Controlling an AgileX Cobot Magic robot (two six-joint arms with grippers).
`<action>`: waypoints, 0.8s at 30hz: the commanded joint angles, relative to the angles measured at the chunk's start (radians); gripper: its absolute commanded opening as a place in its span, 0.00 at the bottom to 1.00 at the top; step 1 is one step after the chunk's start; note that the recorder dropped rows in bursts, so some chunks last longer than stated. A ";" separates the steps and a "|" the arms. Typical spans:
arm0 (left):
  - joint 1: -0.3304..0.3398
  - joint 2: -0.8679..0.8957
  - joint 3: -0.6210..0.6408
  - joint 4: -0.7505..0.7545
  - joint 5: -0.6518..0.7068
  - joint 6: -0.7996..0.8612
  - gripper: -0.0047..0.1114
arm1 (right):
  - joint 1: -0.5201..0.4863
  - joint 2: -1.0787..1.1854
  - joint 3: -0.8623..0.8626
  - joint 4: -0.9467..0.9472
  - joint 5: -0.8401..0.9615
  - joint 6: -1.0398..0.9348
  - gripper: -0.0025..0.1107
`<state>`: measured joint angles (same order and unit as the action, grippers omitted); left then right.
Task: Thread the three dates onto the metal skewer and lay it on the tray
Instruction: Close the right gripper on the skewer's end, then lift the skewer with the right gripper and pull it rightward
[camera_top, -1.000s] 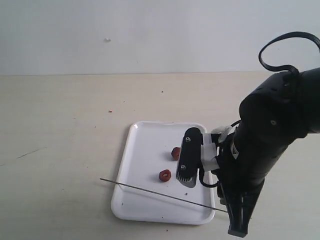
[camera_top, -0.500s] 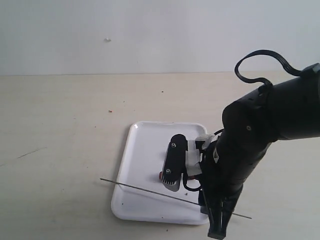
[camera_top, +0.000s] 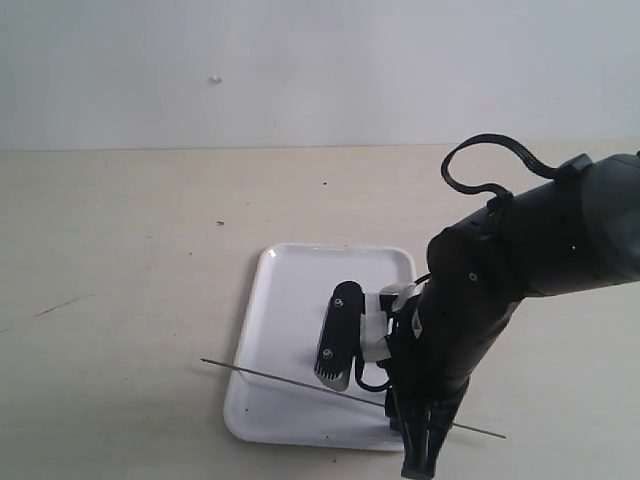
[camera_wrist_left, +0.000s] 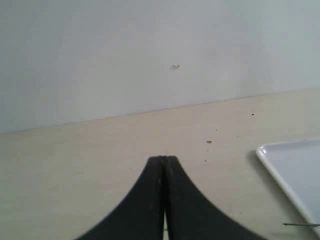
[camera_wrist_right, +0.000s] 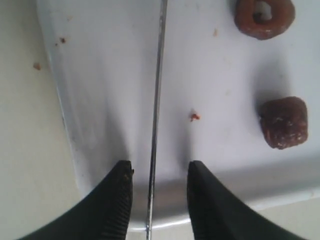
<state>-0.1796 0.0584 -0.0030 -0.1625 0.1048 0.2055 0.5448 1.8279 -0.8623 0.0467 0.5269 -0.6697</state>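
A pale table (camera_top: 120, 250) is spanned by the dark right arm (camera_top: 520, 270), bent down over the white tray (camera_top: 290, 280). The metal skewer (camera_top: 290, 380) is laid across the tray's near part, with both ends jutting past the rim. The right gripper (camera_wrist_right: 157, 170) is spread wide astride the skewer, and nothing is held. The left gripper (camera_wrist_left: 163, 160) is pressed shut and empty, well off to the tray's left. A ring-shaped date (camera_wrist_right: 264, 17) and a blocky date (camera_wrist_right: 284, 122) are seen on the tray, apart from the skewer.
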 joint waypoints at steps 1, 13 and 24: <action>-0.007 0.006 0.003 -0.008 -0.004 -0.001 0.04 | 0.001 0.013 -0.006 -0.001 -0.007 -0.007 0.36; -0.007 0.006 0.003 -0.008 -0.004 -0.001 0.04 | 0.001 0.014 -0.006 -0.031 -0.008 -0.007 0.20; -0.007 0.006 0.003 -0.008 -0.004 -0.001 0.04 | 0.001 -0.100 -0.006 -0.037 -0.002 0.003 0.02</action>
<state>-0.1796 0.0584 -0.0030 -0.1625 0.1048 0.2055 0.5448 1.7845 -0.8638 0.0071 0.5219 -0.6697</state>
